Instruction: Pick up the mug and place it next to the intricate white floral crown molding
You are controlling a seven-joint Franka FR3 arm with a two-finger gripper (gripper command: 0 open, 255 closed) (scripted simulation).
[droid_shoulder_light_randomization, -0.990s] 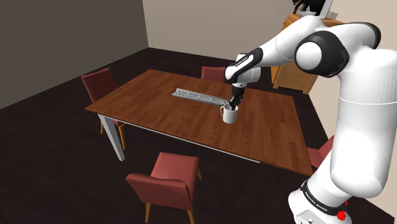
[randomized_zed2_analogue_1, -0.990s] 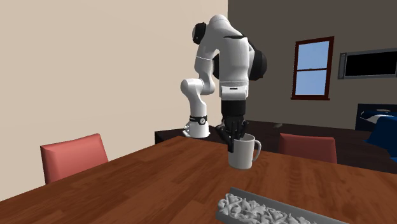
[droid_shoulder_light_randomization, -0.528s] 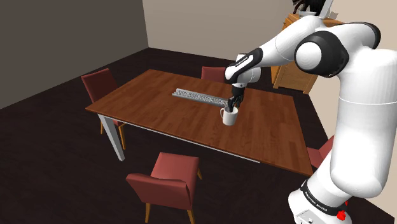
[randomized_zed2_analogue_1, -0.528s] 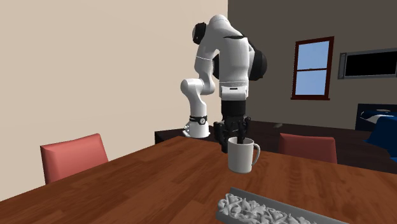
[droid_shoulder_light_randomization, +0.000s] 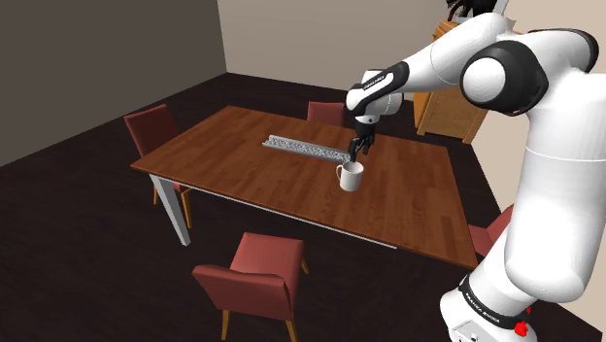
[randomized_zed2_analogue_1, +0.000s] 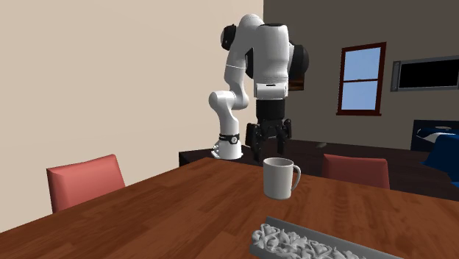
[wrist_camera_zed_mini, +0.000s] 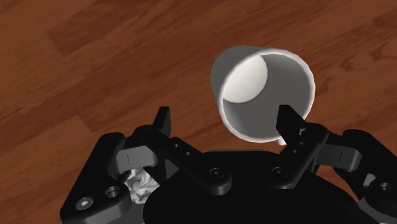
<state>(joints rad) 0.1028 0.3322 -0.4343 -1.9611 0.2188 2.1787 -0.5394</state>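
A white mug (droid_shoulder_light_randomization: pixel 350 176) stands upright on the brown wooden table (droid_shoulder_light_randomization: pixel 233 155), its handle toward the second exterior view's right. It sits just off the near end of the long white floral molding (droid_shoulder_light_randomization: pixel 303 148), which lies flat on the table. My black gripper (droid_shoulder_light_randomization: pixel 358 148) hangs open a little above the mug and touches nothing. In the second exterior view the gripper (randomized_zed2_analogue_1: pixel 268 149) is above and behind the mug (randomized_zed2_analogue_1: pixel 280 177), with the molding (randomized_zed2_analogue_1: pixel 309 245) in front. The wrist view looks down into the mug (wrist_camera_zed_mini: pixel 264 92), with the gripper (wrist_camera_zed_mini: pixel 226 118) spread above its rim.
Red chairs stand around the table: one at the near side (droid_shoulder_light_randomization: pixel 254 278), one at the left end (droid_shoulder_light_randomization: pixel 152 132), one at the far side (droid_shoulder_light_randomization: pixel 324 112). A wooden cabinet (droid_shoulder_light_randomization: pixel 449 109) stands by the back wall. A window (randomized_zed2_analogue_1: pixel 362 78) is on the dark wall.
The gripper has opened, let go of the mug and risen straight up. The mug stays upright on the table beside the molding.
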